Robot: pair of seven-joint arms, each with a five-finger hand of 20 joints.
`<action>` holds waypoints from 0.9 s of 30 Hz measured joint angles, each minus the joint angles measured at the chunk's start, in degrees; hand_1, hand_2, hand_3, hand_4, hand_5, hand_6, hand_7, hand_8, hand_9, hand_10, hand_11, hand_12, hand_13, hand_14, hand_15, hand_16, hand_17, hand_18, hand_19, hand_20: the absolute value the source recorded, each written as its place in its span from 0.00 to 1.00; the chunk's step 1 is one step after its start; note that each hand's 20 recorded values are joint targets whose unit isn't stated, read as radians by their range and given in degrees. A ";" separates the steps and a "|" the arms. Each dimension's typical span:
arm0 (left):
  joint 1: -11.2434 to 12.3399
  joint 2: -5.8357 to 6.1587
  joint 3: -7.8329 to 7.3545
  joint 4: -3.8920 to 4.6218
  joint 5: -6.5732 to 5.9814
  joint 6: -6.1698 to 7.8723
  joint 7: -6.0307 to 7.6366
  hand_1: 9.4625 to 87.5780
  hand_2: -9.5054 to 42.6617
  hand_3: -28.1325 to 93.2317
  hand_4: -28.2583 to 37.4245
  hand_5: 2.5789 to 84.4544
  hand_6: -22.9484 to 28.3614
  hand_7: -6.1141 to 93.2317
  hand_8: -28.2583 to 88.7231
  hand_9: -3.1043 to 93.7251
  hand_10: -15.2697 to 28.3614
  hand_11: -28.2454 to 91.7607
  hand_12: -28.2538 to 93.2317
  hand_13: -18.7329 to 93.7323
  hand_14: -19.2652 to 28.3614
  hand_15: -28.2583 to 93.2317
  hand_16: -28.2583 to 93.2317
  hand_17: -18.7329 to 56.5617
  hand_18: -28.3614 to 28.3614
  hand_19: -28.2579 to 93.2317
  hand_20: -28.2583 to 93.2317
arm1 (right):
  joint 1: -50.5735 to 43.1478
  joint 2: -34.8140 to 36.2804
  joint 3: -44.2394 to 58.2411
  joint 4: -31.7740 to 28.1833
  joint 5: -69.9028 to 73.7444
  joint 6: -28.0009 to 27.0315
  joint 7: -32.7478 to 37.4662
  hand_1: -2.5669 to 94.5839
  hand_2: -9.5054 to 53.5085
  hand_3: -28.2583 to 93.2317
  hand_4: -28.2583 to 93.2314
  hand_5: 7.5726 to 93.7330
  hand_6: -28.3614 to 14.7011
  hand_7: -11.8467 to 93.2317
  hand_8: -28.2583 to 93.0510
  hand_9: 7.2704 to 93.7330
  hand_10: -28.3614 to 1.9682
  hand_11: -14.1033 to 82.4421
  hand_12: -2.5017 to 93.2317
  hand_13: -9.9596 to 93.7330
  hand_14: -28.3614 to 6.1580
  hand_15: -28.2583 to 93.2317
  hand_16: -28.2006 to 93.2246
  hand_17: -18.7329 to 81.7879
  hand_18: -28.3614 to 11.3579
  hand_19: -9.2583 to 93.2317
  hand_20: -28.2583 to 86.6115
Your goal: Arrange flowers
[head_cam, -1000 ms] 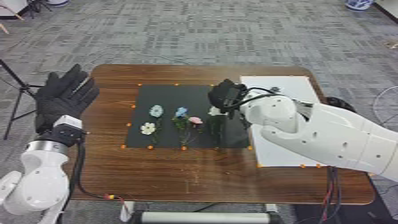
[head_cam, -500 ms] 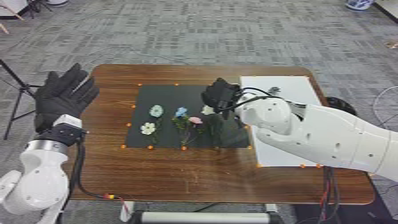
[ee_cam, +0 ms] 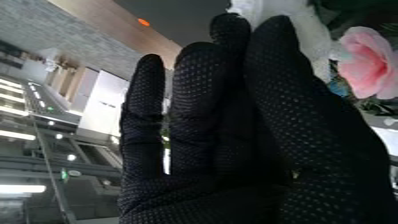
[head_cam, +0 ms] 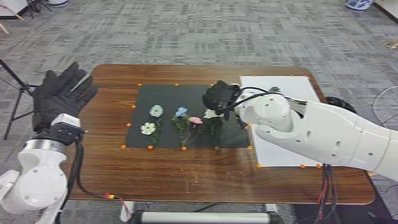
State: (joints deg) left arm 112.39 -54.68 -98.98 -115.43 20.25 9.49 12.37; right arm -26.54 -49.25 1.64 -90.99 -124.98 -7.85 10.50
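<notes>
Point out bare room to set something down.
The widest patch is the table between the black mat and the table's near edge; a narrower strip lies beyond the mat. Mid-mat is crowded: flowers side by side, with the right hand by the white one.

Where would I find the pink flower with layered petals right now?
In the head view, the pink flower lies on the dark rectangular mat, between the light-blue flower on its left and the white flower by the right hand.
</notes>
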 measured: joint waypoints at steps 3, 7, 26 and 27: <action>0.28 0.00 -0.18 -0.20 -0.08 0.00 0.05 0.24 0.44 0.79 0.00 0.44 0.59 0.12 0.18 0.31 0.68 0.36 0.31 0.34 0.71 0.36 0.22 0.15 0.75 0.49 0.30 | -0.22 0.04 0.32 -0.41 0.00 -0.25 -0.09 0.62 0.00 0.76 0.00 0.64 0.73 0.50 0.19 0.79 0.76 0.23 0.41 0.72 0.75 0.68 0.63 0.44 0.27 0.71 0.58; 0.59 0.02 -0.31 -0.30 -0.56 0.01 0.34 0.25 0.44 0.79 0.00 0.44 0.58 0.13 0.18 0.31 0.67 0.36 0.31 0.34 0.71 0.36 0.22 0.16 0.75 0.49 0.30 | -1.27 -0.31 2.55 0.11 -0.14 -2.09 -1.73 0.60 0.00 0.77 0.00 0.63 0.73 0.47 0.19 0.76 0.74 0.26 0.37 0.71 0.74 0.68 0.63 0.44 0.27 0.71 0.58; 1.22 0.00 -0.82 -0.41 -0.89 -0.18 0.67 0.25 0.43 0.79 0.00 0.45 0.59 0.13 0.18 0.32 0.68 0.37 0.31 0.35 0.72 0.39 0.21 0.16 0.75 0.49 0.30 | -5.71 0.70 11.49 -3.20 -0.36 -9.31 -2.53 0.47 0.00 0.87 0.00 0.55 0.69 0.33 0.12 0.58 0.59 0.29 0.21 0.67 0.62 0.72 0.51 0.42 0.24 0.70 0.55; 1.26 -0.01 -0.87 -0.41 -0.78 -0.33 0.59 0.25 0.43 0.79 0.00 0.45 0.59 0.12 0.18 0.32 0.68 0.37 0.31 0.35 0.72 0.39 0.21 0.16 0.75 0.49 0.30 | -6.71 1.18 13.27 -4.43 -0.35 -10.64 -2.47 0.47 0.00 0.87 0.00 0.53 0.68 0.32 0.12 0.57 0.58 0.29 0.21 0.66 0.62 0.72 0.51 0.42 0.24 0.70 0.55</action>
State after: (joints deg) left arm 113.65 -54.68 -99.85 -115.84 19.47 9.17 12.96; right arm -33.25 -48.07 14.91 -95.42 -125.33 -18.49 8.04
